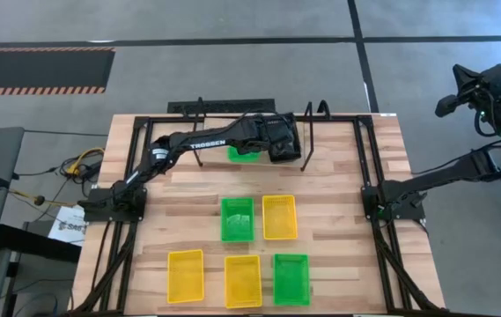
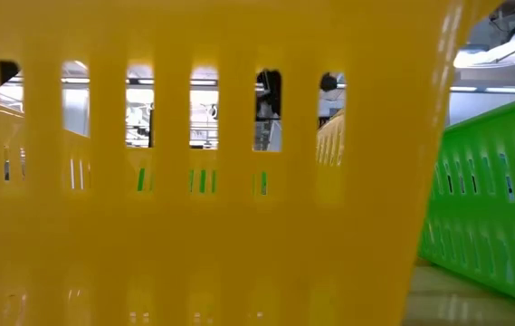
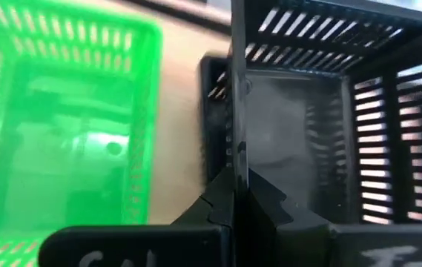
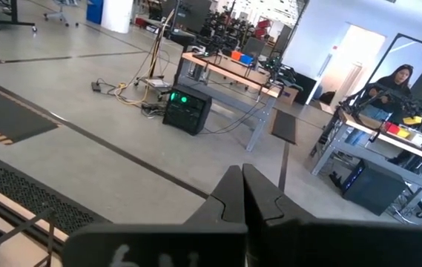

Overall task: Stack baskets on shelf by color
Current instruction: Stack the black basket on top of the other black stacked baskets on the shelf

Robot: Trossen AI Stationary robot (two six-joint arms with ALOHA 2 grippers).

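Yellow basket (image 2: pixel 194 181) wall fills the low view, a green basket (image 2: pixel 492 199) just to its right. At the table's far edge, the left gripper (image 3: pixel 233 189) is clenched on the wall of a black basket (image 3: pixel 329 126) at the shelf (image 1: pixel 312 119), right beside another green basket (image 3: pixel 55 119). Off the table's right side, the right gripper (image 4: pixel 242 185) waits pinched together, holding nothing.

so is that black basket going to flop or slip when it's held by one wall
Probably stiff: the black basket keeps its shape with the left fingers shut on one thin wall. Slotted walls suggest it's light. Held off-centre on smooth plastic, it may tilt.
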